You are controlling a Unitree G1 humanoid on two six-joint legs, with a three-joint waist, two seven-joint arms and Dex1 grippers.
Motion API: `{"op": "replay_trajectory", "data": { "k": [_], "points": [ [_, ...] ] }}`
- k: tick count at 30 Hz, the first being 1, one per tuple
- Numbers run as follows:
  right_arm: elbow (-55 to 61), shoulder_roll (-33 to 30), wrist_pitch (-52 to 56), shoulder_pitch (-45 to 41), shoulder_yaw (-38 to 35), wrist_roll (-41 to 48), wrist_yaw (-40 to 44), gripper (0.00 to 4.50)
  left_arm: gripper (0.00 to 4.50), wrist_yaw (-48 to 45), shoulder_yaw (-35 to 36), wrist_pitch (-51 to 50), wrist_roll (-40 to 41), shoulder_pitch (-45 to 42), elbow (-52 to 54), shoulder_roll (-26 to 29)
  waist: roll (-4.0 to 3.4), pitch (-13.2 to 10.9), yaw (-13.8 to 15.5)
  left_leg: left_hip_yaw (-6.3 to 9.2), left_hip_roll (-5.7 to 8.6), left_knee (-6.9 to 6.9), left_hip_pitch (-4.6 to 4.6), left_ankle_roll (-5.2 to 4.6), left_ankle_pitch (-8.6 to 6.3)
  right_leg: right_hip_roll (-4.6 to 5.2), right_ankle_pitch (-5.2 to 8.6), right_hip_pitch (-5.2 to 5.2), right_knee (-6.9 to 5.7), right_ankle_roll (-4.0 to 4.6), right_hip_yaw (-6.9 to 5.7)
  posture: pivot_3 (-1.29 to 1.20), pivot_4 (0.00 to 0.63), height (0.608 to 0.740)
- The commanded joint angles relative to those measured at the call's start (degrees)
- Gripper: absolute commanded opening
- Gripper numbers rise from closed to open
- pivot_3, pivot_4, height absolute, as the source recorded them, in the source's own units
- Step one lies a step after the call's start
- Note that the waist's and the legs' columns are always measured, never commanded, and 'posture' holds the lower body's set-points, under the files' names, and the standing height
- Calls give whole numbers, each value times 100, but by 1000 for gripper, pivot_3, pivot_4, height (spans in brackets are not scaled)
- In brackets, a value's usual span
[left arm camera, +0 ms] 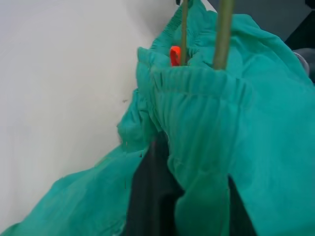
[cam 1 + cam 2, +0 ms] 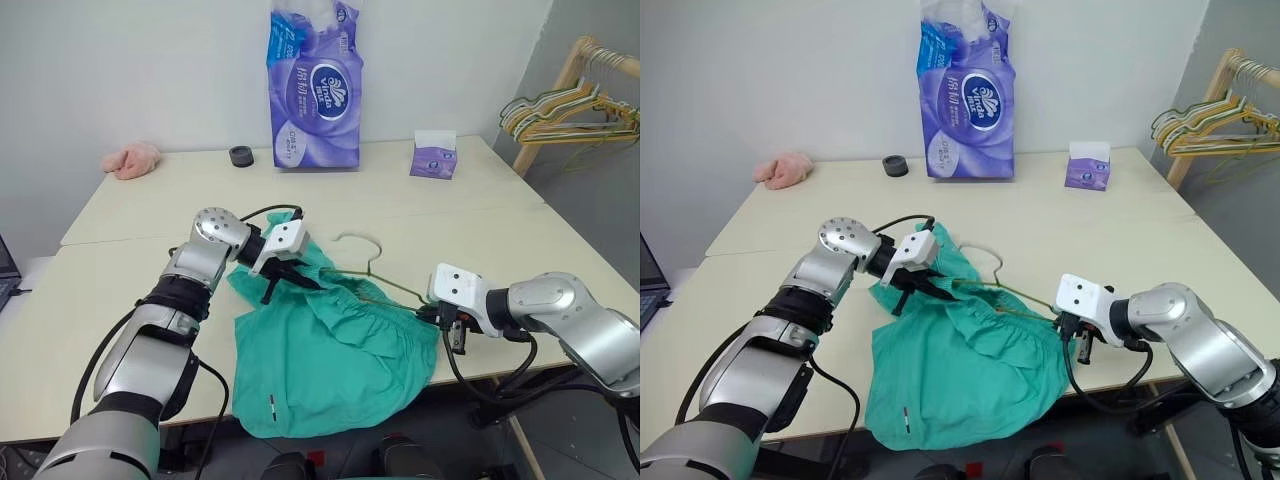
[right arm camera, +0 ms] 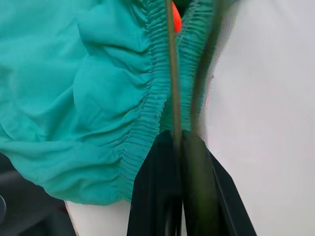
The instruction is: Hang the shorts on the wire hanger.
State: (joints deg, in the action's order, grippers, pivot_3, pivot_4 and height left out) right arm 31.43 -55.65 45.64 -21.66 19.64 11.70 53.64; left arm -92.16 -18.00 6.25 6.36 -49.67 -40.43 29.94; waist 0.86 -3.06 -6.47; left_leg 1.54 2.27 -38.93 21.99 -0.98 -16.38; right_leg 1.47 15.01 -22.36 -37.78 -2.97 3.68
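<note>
**A:** Left eye view first: where do the shorts (image 2: 330, 365) sit?

**B:** On the near edge of the table (image 2: 120, 290), at about 6 o'clock in the frame, the lower hem hanging over the edge. The wire hanger (image 2: 372, 268) lies partly inside them, its hook poking out toward 12 o'clock. The left gripper (image 2: 283, 277) is pinched shut on the waistband at the cloth's 10 o'clock corner; the right gripper (image 2: 450, 325) is at the 3 o'clock corner.

**A:** Left wrist view?

**B:** Two strands of hanger wire run into the gathered waistband, an orange tag (image 1: 174, 55) to the left of them. Dark fingers (image 1: 152, 196) are buried in the fabric, clamped on it.

**A:** Right wrist view?

**B:** The right fingers (image 3: 162, 196) are closed on the hanger wire just where it leaves the elastic edge of the shorts.

**A:** So which step?

**B:** I'd judge it's threading: the hanger is being worked into the waistband. Next, the right should let go of the hanger while the left stays clamped on the band, keeping the cloth from bunching or slipping off the wire's end.
</note>
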Motion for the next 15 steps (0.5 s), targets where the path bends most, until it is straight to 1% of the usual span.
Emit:
{"op": "replay_trajectory", "data": {
  "k": [1,3,4,5,9,11,12,14,15],
  "points": [
    [106,-112,-693,3,-8,-382,16,0,12,-34,60,56,28,-48,228,-35,0,0,0,0,1,0,0,0,0,0,0,0,0,0,1,-194,12,740],
    [-47,-168,-925,74,-90,-551,-10,517,0,-33,72,66,9,-48,222,-28,0,0,-4,-2,0,-1,0,0,0,0,0,0,0,0,2,-194,12,740],
    [-111,-254,-1048,142,-154,-602,46,741,0,-33,80,70,0,-51,213,-26,0,0,-6,-2,0,-1,-1,0,0,0,0,0,-1,0,2,-194,12,740],
    [-160,-396,-1142,277,-308,-604,110,1064,0,7,102,88,-15,-49,209,-20,0,0,6,-2,0,-1,-1,0,0,0,0,0,-1,0,2,-188,12,740],
    [-287,-1085,-1312,1374,-1371,-423,288,2385,0,122,184,106,-34,-34,215,6,2,-1,66,-1,6,-2,4,-1,-1,5,1,2,4,-2,0,-180,17,740],
    [-303,-1120,-1371,1941,-1909,-335,233,3073,0,133,209,104,-30,-15,244,20,5,1,72,-4,5,-3,2,-3,-2,6,1,4,4,-2,2,-182,20,740],
    [-254,-960,-1190,2203,-2247,-176,150,3440,0,151,230,96,-22,-9,252,27,6,1,74,-4,5,-3,-2,-3,-2,5,1,6,2,-2,2,-187,23,740],
    [-2,-11,-410,2675,-3058,553,-312,4120,0,195,269,74,-9,-18,253,41,26,11,61,-4,1,-2,-7,-3,-2,0,2,8,-3,-3,5,-191,26,740],
    [186,423,9,2850,-3300,901,-497,4460,0,219,291,58,2,-25,247,47,37,18,58,-3,-7,-2,-8,-2,-2,-9,1,9,-7,-2,5,-196,30,740]
  ]
}}
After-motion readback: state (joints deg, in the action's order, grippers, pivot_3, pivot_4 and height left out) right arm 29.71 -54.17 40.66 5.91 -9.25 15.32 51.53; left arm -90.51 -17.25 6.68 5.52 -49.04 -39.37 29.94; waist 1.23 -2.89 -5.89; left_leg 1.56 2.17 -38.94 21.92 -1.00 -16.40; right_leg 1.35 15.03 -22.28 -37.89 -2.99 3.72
